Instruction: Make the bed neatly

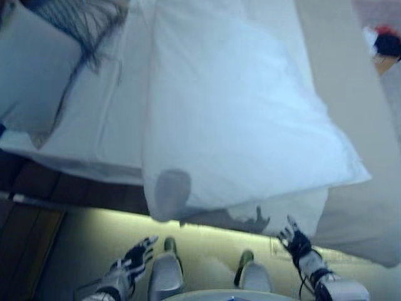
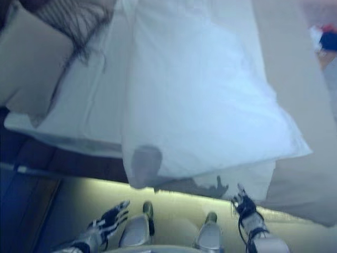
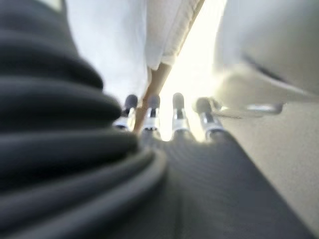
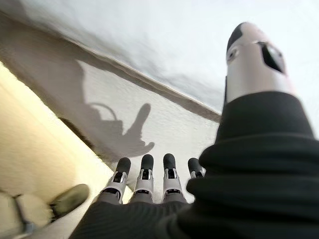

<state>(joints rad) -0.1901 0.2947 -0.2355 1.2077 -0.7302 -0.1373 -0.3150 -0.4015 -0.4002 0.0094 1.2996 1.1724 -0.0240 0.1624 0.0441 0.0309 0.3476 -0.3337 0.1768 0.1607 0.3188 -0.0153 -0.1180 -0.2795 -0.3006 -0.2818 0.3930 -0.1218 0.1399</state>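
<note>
Looking down over the bed's edge: a big white duvet [image 1: 244, 119] lies folded across the mattress, soft and puffy, its lower corner rounded and drooping over the side. Under it, a flatter white sheet [image 1: 100, 125] runs off to the left, smooth with a few long creases, its hem hanging along the bed's edge. At upper left sits a plump pale pillow [image 1: 31, 69] with squared corners, and just beside it something dark and stringy [image 1: 88, 25], too blurred to identify. Along the right, a wide beige strip of bedding [image 1: 351, 125] slopes down past the duvet's corner.

Both hands are low, below the bed's edge and clear of the fabric. The left hand [image 1: 135, 257] hangs over the pale floor [image 1: 94, 244], fingers [image 3: 152, 107] straight and lined up side by side, holding nothing. The right hand [image 1: 294, 241] is raised toward the overhanging duvet corner, just short of it, fingers [image 4: 144, 172] extended in a row with the thumb [image 4: 254, 55] standing apart, empty too. Its wrist view shows the white cloth's fine, slightly grainy weave close up.
</note>
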